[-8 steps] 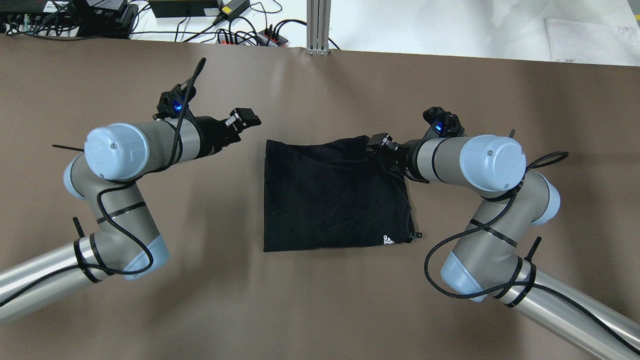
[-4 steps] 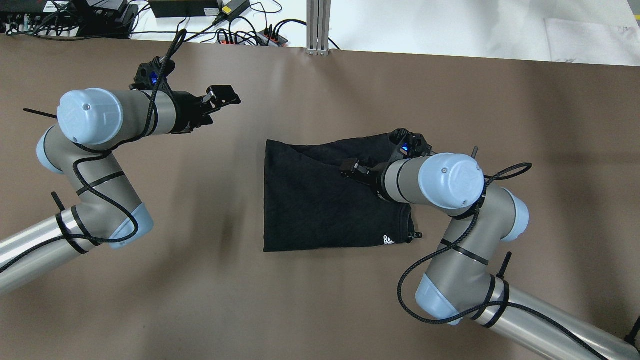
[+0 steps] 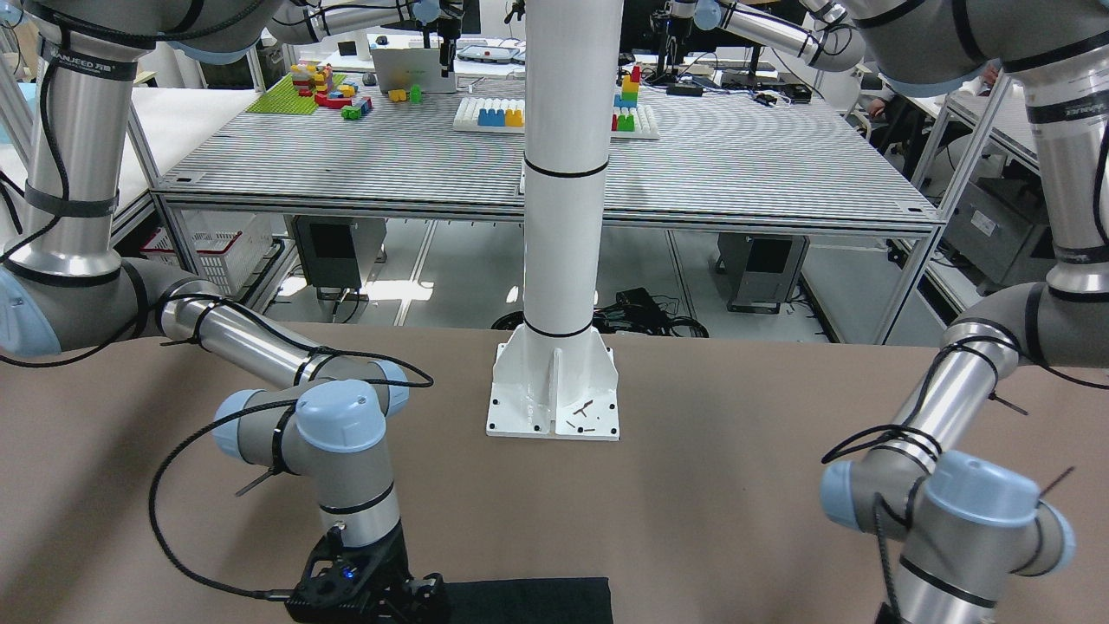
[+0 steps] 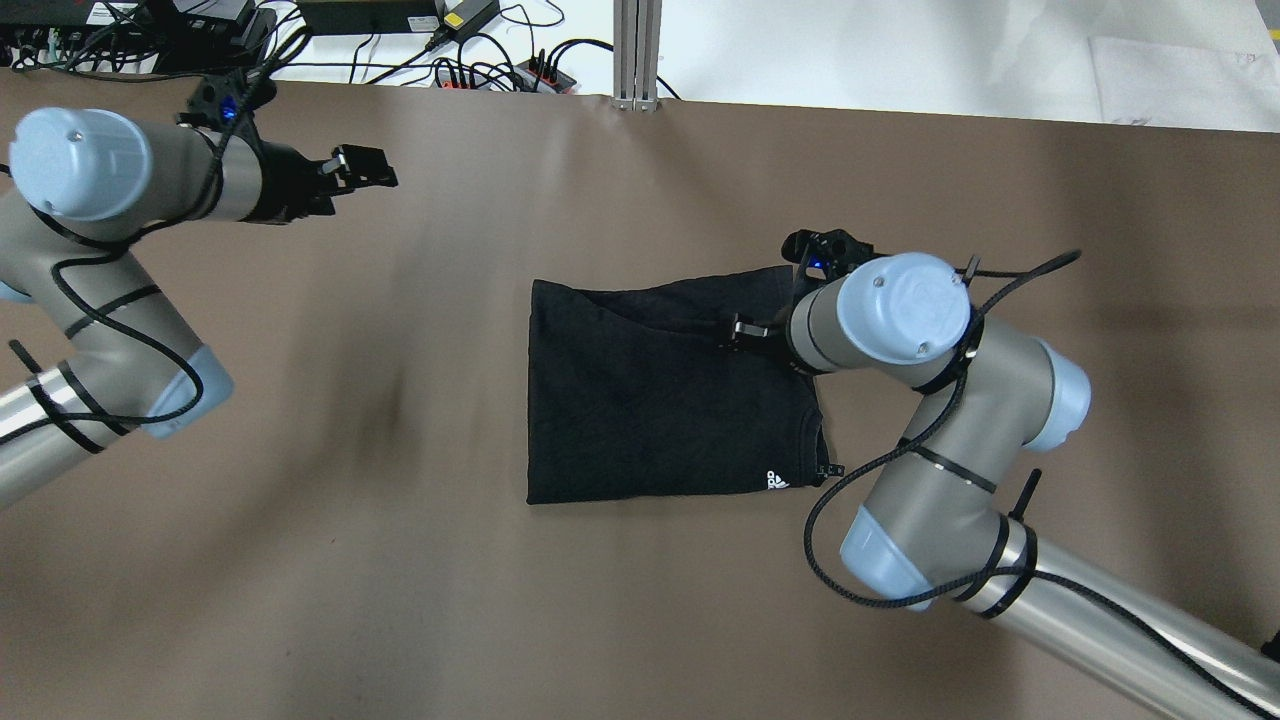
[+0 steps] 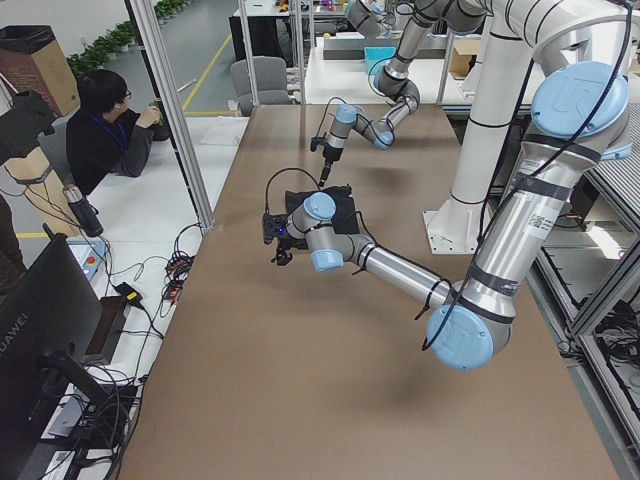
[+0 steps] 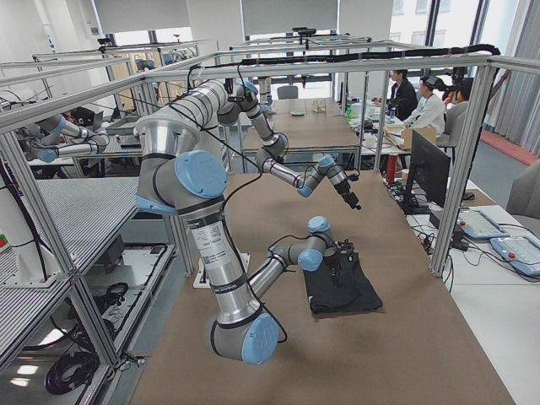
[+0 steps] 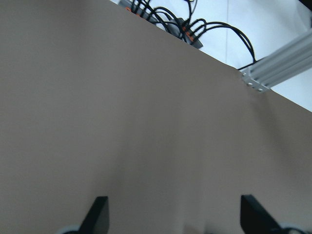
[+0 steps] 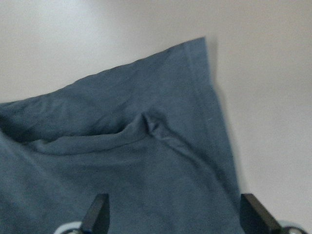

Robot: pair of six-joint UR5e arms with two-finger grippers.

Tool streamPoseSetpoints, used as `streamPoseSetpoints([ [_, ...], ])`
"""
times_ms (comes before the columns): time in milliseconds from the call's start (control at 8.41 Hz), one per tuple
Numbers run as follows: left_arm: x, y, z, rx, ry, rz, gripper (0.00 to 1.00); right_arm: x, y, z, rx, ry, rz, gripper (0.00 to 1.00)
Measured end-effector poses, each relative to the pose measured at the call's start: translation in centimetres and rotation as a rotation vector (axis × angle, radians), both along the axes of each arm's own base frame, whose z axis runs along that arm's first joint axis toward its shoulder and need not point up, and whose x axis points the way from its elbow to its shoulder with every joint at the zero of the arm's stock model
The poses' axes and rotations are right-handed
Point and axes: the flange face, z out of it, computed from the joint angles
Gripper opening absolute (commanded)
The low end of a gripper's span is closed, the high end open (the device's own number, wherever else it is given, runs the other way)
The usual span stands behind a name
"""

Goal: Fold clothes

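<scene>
The black garment (image 4: pixel 650 400) lies folded in a rough rectangle at the table's middle, a small white mark (image 4: pixel 777 480) near its near right corner. It also shows in the front view (image 3: pixel 520 598) and the right wrist view (image 8: pixel 122 161), where a small fold puckers its top layer. My right gripper (image 4: pixel 742 330) hangs open just above the garment's far right part; its fingertips (image 8: pixel 97 214) stand apart and hold nothing. My left gripper (image 4: pixel 365 170) is open and empty, far off at the table's far left, over bare table in the left wrist view (image 7: pixel 175 219).
The brown table (image 4: pixel 400 560) stretches wide around the garment. Cables and power strips (image 4: pixel 480 70) lie beyond the far edge, with an aluminium post (image 4: pixel 635 55). The robot's white pedestal (image 3: pixel 559 260) stands at the near side. People sit beyond the table's ends (image 5: pixel 110 130).
My left arm has swung back to the far left, away from the garment. My right gripper has moved from the garment's far right corner to over the cloth, its wrist turned more upright.
</scene>
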Motion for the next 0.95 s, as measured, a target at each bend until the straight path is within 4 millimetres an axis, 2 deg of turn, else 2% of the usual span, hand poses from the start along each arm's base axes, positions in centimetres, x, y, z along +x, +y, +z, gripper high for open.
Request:
streamPoseSetpoints([
  [119,-3.7,-1.3,2.5,0.037,-0.100,0.025,0.95,3.6,-2.6,1.4,0.023,0.102,-0.059,0.95],
  [238,-7.6,-2.5,4.8,0.076,-0.219,0.058,0.95,8.2,-4.7,4.2,0.048,0.219,-0.128,0.95],
  [357,-11.2,-3.3,6.3,0.095,-0.306,0.075,0.95,13.4,-6.3,7.8,0.084,0.329,-0.199,0.95],
  [476,-14.7,-3.5,8.5,0.094,-0.372,0.079,0.95,19.2,-6.9,11.9,0.122,0.426,-0.274,0.95],
  [714,-21.8,-1.7,14.1,0.139,-0.535,0.123,0.95,30.3,-7.1,17.5,0.188,0.551,-0.380,0.94],
  [952,-29.8,-0.1,18.6,0.160,-0.713,0.178,0.95,41.4,-5.1,23.0,0.194,0.621,-0.434,0.95],
])
